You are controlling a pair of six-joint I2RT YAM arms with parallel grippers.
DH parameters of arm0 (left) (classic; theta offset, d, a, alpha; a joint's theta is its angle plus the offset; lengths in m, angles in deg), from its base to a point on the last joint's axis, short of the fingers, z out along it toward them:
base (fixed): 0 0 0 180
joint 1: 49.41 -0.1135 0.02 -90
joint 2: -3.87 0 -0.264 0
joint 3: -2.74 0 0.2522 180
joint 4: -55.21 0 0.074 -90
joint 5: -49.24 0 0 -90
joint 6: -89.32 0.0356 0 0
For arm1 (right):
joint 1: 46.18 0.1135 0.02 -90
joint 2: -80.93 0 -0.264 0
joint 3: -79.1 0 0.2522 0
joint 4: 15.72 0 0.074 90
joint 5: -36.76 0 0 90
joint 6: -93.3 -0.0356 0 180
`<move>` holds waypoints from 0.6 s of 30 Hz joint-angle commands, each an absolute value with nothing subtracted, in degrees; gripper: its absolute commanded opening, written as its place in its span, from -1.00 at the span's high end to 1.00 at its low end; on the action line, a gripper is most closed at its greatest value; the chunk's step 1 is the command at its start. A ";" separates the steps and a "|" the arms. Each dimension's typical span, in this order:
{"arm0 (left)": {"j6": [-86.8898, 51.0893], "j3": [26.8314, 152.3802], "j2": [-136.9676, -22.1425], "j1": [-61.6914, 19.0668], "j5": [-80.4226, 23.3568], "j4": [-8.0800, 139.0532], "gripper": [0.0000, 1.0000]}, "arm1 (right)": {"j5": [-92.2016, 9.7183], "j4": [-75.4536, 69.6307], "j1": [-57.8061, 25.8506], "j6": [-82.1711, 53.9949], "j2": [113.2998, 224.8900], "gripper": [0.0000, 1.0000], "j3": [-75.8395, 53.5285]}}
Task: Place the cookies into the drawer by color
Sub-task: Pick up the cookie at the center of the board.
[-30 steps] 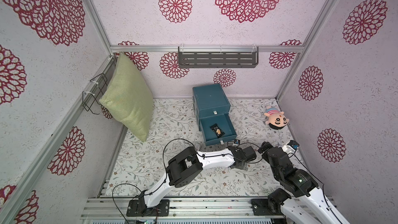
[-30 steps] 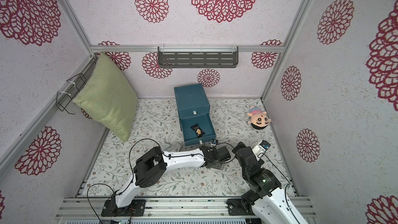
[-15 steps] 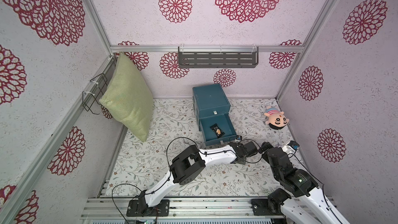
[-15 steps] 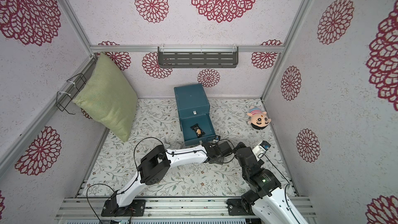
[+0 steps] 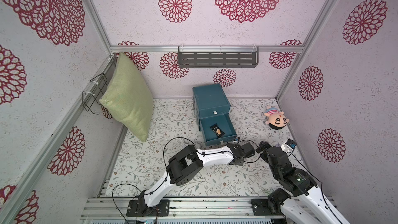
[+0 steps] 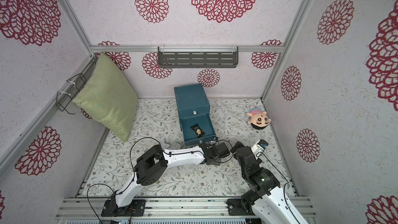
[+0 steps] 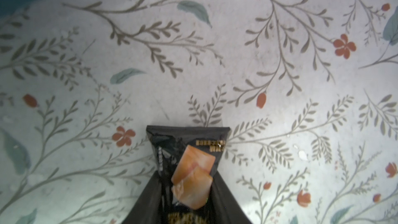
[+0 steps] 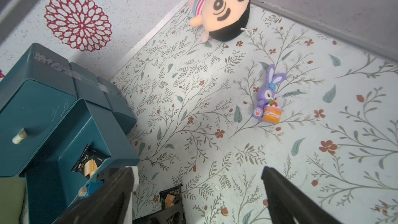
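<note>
The teal drawer chest (image 5: 210,99) is set at the back of the floral tabletop (image 5: 150,164). Below its shut top drawer, an open drawer (image 5: 219,140) is drawn out, presumably so that packets can be dropped in from above. Whether it is the middle or the lowest one cannot be told. A black cookie packet (image 5: 217,129) with a tan cookie picture is already laid inside, which suggests that this drawer is meant for the black ones.

A second black packet (image 7: 187,147) is lying flat on the tabletop, just beside the front corner of the open drawer. The left gripper (image 7: 186,182) is set low over it, so that the packet's near end is taken between the jaws. These are drawn in narrow, and a dark finger (image 7: 146,203) is seen against each side of the wrapper. Whether a firm pinch is made cannot be told, since the packet rests on the tabletop. A hold by the end is judged to leave the packet free for the short carry to the drawer.

The right gripper (image 8: 197,169) is held nearby with its jaws spread wide. Nothing is held or touched by it, and it appears to be held clear of the work. A plush doll (image 8: 221,11) and a purple rabbit figurine (image 8: 268,98) are left well apart from the chest.
</note>
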State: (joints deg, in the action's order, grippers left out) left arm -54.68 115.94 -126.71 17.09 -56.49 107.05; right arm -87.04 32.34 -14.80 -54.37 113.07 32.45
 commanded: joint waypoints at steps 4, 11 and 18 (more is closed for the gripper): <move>-56.44 109.65 -122.83 17.91 -54.81 107.92 0.30 | -77.17 22.15 -15.05 -45.25 110.08 -0.98 35.98; -57.81 103.46 -116.34 18.40 -55.95 106.54 0.30 | -61.61 12.99 -15.03 -37.30 107.31 -0.98 40.28; -59.01 98.82 -110.15 19.39 -56.07 104.67 0.31 | -44.10 4.71 -15.02 -34.23 105.95 -0.98 44.37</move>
State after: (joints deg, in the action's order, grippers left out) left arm -58.02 98.67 -113.33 18.49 -56.01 107.51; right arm -58.61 9.79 -16.03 -38.88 106.73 43.25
